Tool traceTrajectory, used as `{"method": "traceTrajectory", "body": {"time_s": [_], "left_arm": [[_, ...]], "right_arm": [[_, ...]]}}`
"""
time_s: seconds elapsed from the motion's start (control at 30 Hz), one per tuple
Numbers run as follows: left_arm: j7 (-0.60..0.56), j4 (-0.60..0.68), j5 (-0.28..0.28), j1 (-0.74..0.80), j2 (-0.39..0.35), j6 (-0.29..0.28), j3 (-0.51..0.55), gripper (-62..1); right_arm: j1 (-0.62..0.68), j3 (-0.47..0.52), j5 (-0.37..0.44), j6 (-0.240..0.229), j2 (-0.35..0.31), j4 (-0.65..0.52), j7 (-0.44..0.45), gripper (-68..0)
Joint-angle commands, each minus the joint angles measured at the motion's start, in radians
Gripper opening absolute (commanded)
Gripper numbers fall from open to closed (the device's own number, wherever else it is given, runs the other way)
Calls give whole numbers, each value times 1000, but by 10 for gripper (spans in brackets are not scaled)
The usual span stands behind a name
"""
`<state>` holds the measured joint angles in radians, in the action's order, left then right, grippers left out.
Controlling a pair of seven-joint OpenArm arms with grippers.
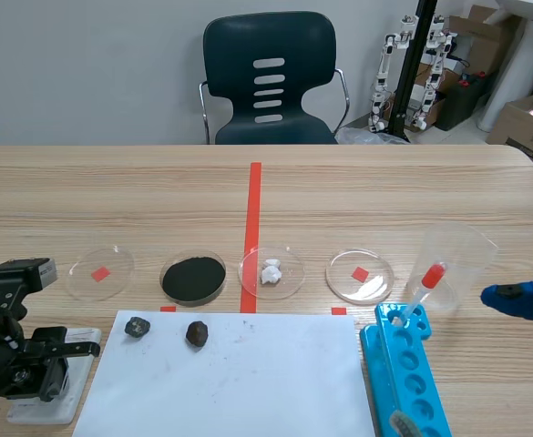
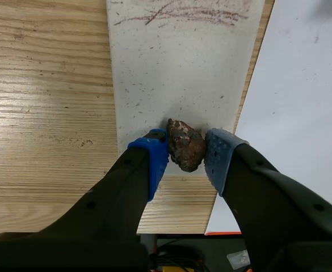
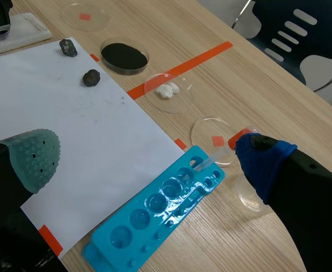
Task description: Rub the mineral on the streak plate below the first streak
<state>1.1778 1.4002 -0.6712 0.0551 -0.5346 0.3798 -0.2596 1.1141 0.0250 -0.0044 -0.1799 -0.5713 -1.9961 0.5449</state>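
mineral: a reddish-brown lump, the mineral (image 2: 185, 145) is pinched between the two blue pads (image 2: 154, 156) of the left gripper (image 2: 185, 152), fingers closed against its sides.
where it is: over the end of the streak plate (image 2: 177, 79) nearest the gripper, well apart from the first streak (image 2: 183, 12); whether it touches the plate cannot be told.
first streak: a reddish-brown scribble across the plate's far end.
surface: a pale wood-grain table (image 1: 384, 191) with an orange tape line (image 1: 251, 228) running away from the robot; a white paper sheet (image 1: 239, 382) lies just beside the plate.
on the sheet: two dark rocks (image 1: 138, 327) (image 1: 197, 333), near each other.
beyond the sheet: four clear dishes in a row, one over a red mark (image 1: 100, 272), one with black powder (image 1: 193, 278), one with white lumps (image 1: 271, 271), one over another red mark (image 1: 361, 277).
right side: a blue well tray (image 1: 407, 382) holding a dropper with a red bulb (image 1: 427, 282), and a clear beaker.
right gripper: the right gripper (image 3: 148, 158) hangs beside the beaker, fingers spread wide, holding nothing.
room: a dark chair (image 1: 271, 77) across the table, small white robot figures (image 1: 412, 64) and cardboard boxes (image 1: 530, 123) behind.
only in the left wrist view: the mineral and the grip itself; the scene view shows a good part of the plate around the arm.
in the right wrist view: one pad grey-green, the other blue.
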Motion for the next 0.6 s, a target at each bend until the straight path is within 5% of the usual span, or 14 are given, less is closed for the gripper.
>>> {"method": "traceTrajectory", "body": {"time_s": [0.0, 0.2, 0.4, 0.57], "left_arm": [[-31, -13, 9, 0, 6, -10, 4, -504], [-34, -13, -5, 0, 13, -31, 4, -504], [-82, -13, -135, 0, 31, -92, 5, -504], [-82, -13, -136, 0, 38, -99, 4, -504]], "right_arm": [[-3, 9, 8, 0, -5, -10, 12, -20], [-3, 9, 8, 0, -5, -10, 12, -20], [-3, 9, 8, 0, -5, -10, 12, -20], [-3, 9, 8, 0, -5, -10, 12, -20]]}}
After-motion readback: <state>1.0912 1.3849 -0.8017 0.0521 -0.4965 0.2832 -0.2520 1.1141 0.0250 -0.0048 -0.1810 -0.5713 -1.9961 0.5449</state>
